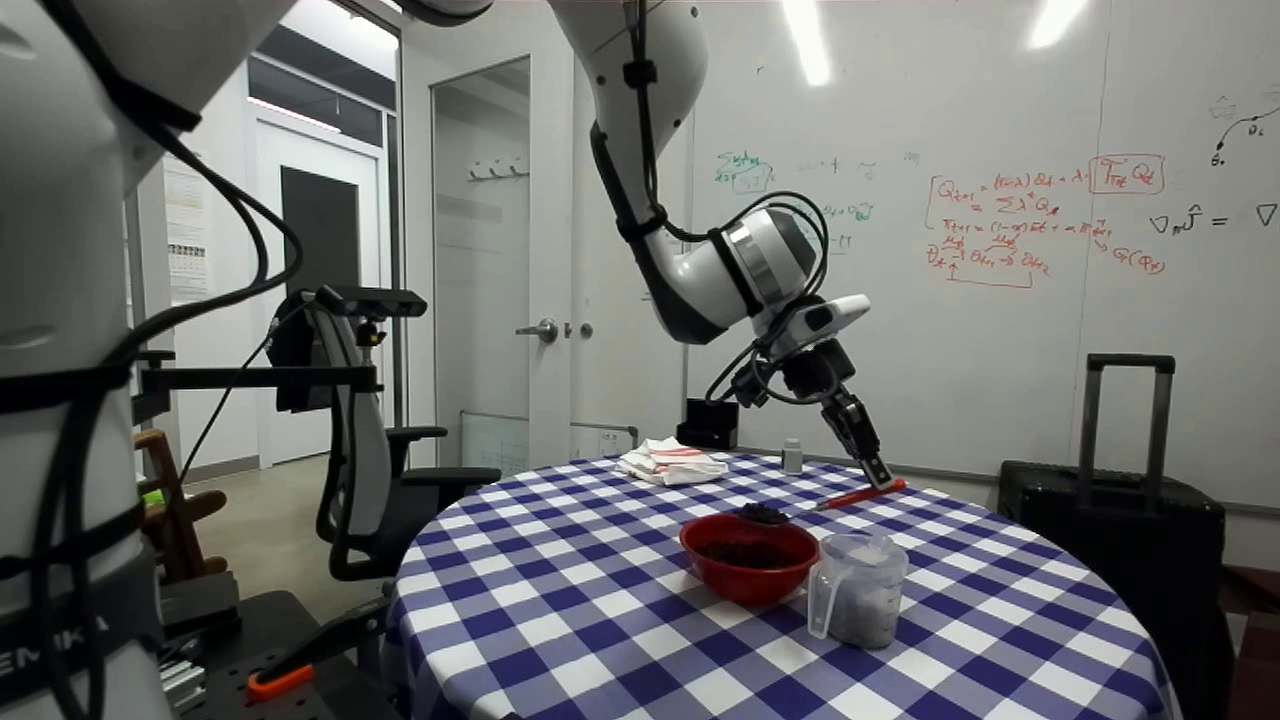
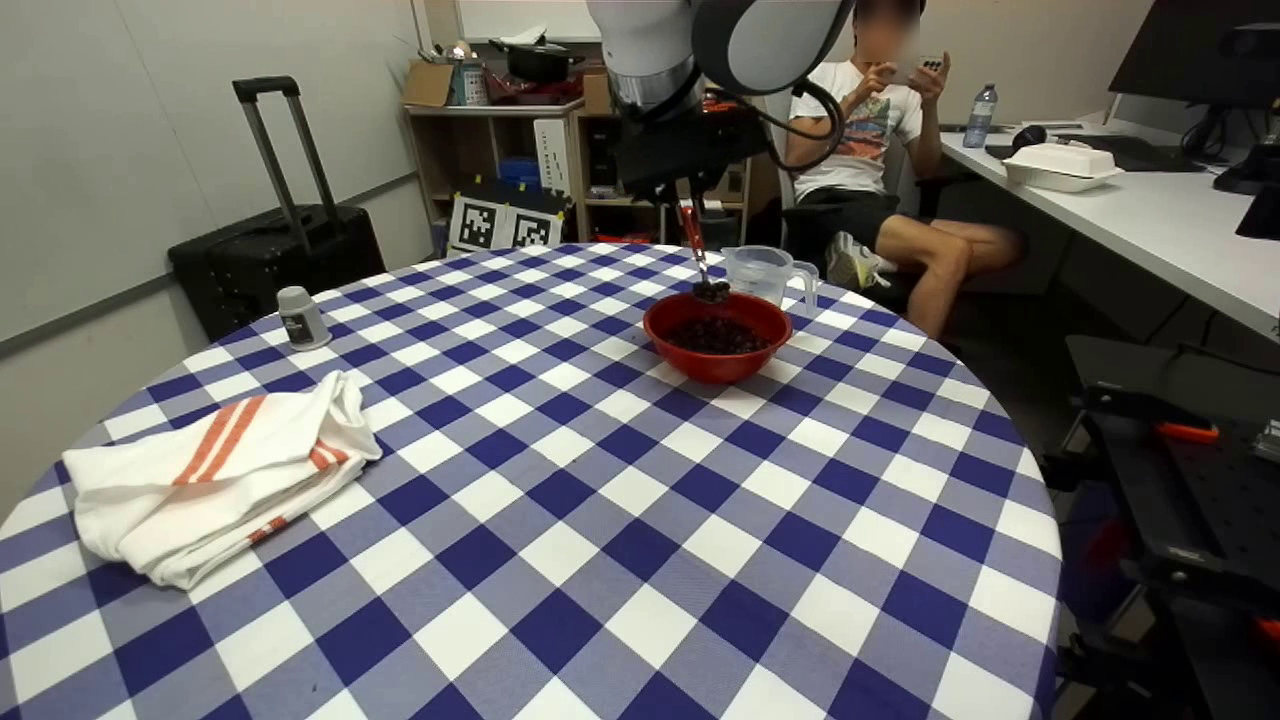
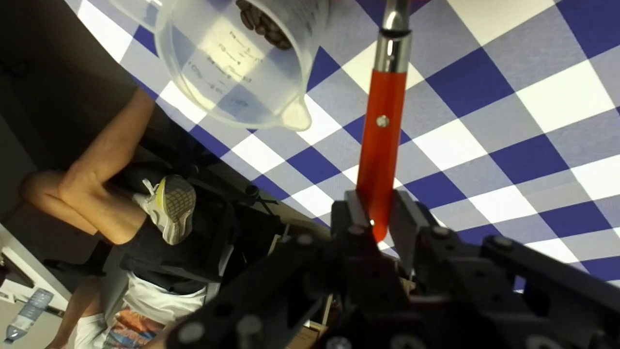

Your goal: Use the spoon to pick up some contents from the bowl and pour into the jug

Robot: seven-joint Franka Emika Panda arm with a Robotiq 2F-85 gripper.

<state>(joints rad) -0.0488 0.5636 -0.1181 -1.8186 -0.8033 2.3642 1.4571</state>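
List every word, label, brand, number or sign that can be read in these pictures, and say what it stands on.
"EMIKA": robot's base, at the picture's edge.
"Q": whiteboard, red handwriting, several times.
"J =": whiteboard, black handwriting, between triangle signs.
Rest of the whiteboard, green included: too small or faint.
Jug: markings too blurred.
Small grey container: label too small.
White upright box, posted sheets: too small.
Patterned sheets: no readable words.

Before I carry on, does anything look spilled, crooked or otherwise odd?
Nothing stands out. The bowl and jug stand upright, the pincer grips the spoon, and I see no obvious spill, though tiny bits would be hard to make out. The towel is rumpled but lies apart from them.
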